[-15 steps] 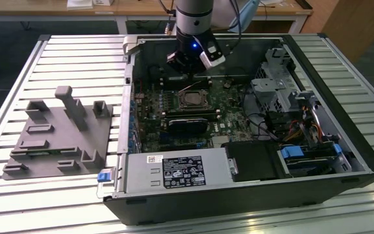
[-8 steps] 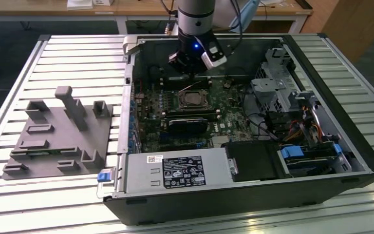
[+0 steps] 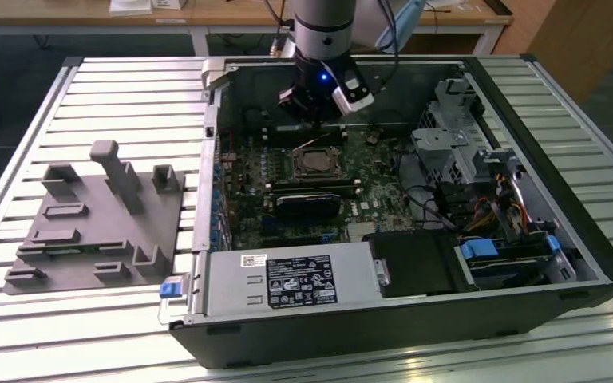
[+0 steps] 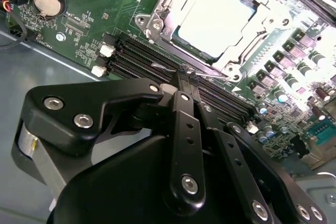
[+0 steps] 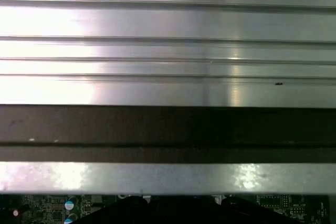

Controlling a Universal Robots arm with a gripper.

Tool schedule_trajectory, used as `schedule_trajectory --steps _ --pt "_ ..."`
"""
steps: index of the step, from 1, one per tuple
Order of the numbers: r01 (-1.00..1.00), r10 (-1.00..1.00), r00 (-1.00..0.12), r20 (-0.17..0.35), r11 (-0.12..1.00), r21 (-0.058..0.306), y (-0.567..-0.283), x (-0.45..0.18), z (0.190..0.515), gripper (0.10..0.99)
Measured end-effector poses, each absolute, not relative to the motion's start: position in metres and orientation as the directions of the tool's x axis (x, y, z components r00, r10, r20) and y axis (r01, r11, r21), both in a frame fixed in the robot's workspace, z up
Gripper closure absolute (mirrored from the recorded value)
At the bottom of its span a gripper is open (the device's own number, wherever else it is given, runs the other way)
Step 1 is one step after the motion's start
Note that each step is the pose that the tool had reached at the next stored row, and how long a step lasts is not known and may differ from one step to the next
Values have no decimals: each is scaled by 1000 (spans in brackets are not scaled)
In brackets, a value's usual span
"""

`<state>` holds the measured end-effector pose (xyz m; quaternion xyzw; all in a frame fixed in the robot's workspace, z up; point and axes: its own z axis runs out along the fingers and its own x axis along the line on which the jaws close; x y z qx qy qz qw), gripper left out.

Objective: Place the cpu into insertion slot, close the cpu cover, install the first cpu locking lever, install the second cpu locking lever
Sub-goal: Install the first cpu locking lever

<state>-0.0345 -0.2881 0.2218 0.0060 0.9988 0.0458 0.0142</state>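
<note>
Cpu (image 4: 218,22) was pale matte metal square, seated in insertion slot (image 4: 185,39) under silver cpu cover (image 4: 168,3) frame. Black hand (image 4: 184,85) fingers were together, above memory slots (image 4: 142,59).

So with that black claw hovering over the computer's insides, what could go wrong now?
The black gripper pinches a thin metal locking lever right above the long black memory slots; a slip could scrape them or the green circuit board. The square silver-topped cpu sits under the silver metal frame cover; an unlatched lever could leave it loose.
</note>
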Motion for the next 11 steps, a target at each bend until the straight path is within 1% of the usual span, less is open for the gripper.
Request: schedule_trajectory --steps 11 --pt "24 27 -999 -28 996 90 -288 -25 216 980"
